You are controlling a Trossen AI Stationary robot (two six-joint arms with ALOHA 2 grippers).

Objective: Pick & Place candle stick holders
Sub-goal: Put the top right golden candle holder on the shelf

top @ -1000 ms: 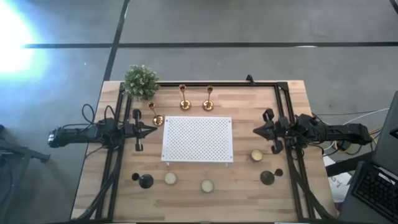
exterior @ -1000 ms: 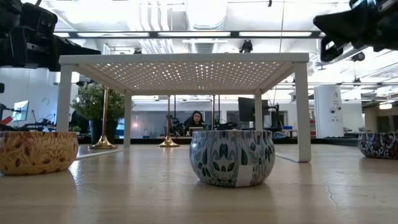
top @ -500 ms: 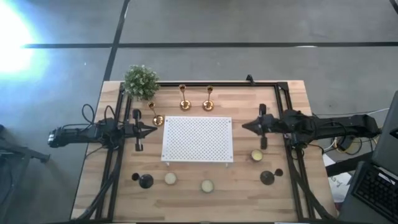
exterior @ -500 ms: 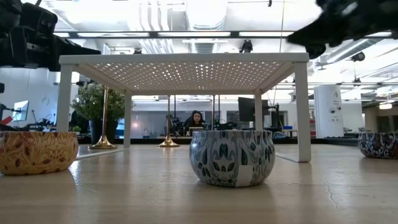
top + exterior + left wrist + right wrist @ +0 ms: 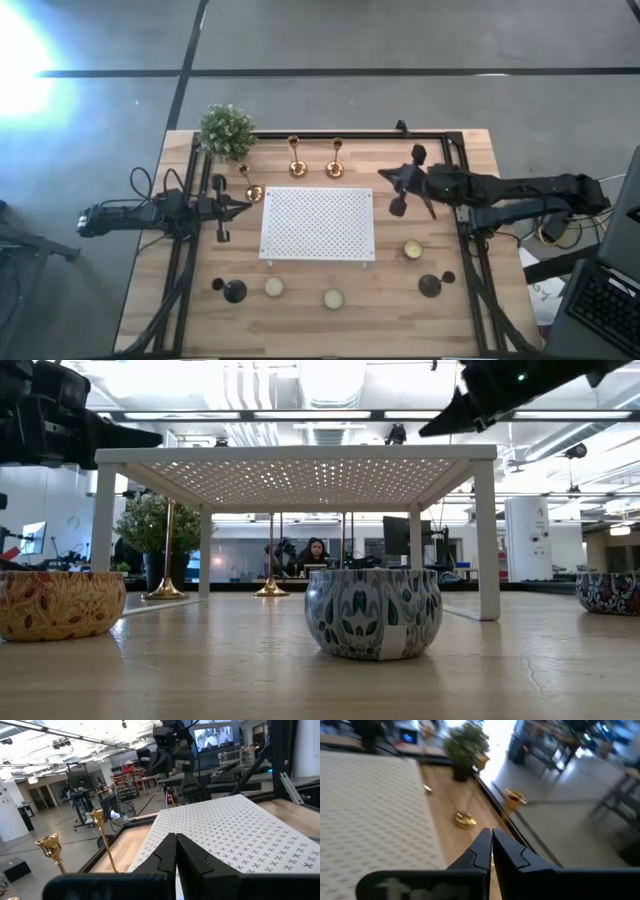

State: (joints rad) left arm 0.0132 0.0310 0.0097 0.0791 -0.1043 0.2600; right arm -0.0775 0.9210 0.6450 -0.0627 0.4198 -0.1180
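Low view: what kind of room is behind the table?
Likely an open-plan lab or office: exposed ceiling ducts, a person seated at a desk, and a dark monitor in the background.

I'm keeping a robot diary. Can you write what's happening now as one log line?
right tool: shut, empty, above white rack's back right corner | left tool: shut, empty, left of rack | brass holders: standing behind rack, untouched

Three shiny brass candle holders (image 5: 296,157) stand upright along the table's far edge, while a couple squat black holders (image 5: 235,291) sit up front.
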